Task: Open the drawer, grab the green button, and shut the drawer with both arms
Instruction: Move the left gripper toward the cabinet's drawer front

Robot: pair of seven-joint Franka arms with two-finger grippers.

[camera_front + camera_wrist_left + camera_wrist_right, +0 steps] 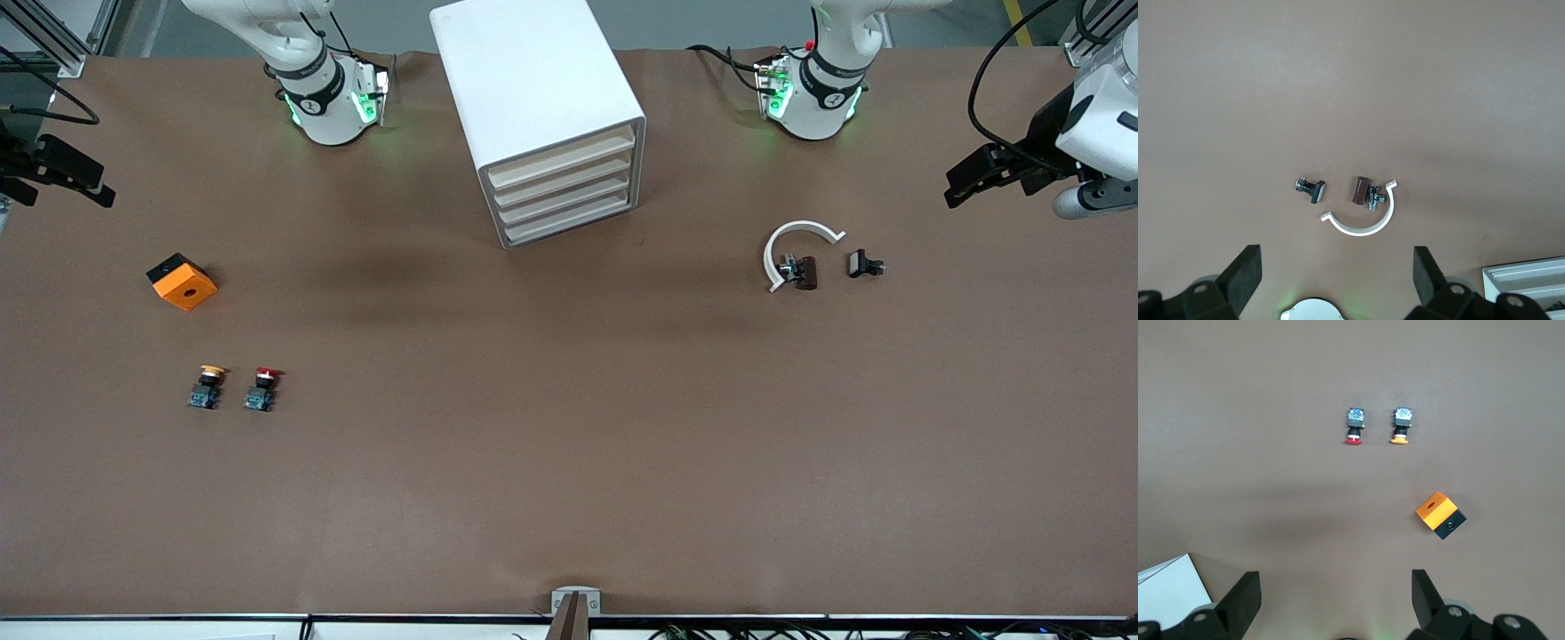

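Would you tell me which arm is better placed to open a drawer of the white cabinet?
Probably the left: the white four-drawer cabinet's front angles toward its end, where the open left gripper waits; the open right gripper faces its plain side.

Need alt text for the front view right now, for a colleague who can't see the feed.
A white four-drawer cabinet, all drawers shut, stands on a brown table between two white arm bases. The left gripper and right gripper wait open at the table's ends. A yellow-capped button, red-capped button, orange box, white curved clip and small dark parts lie around.
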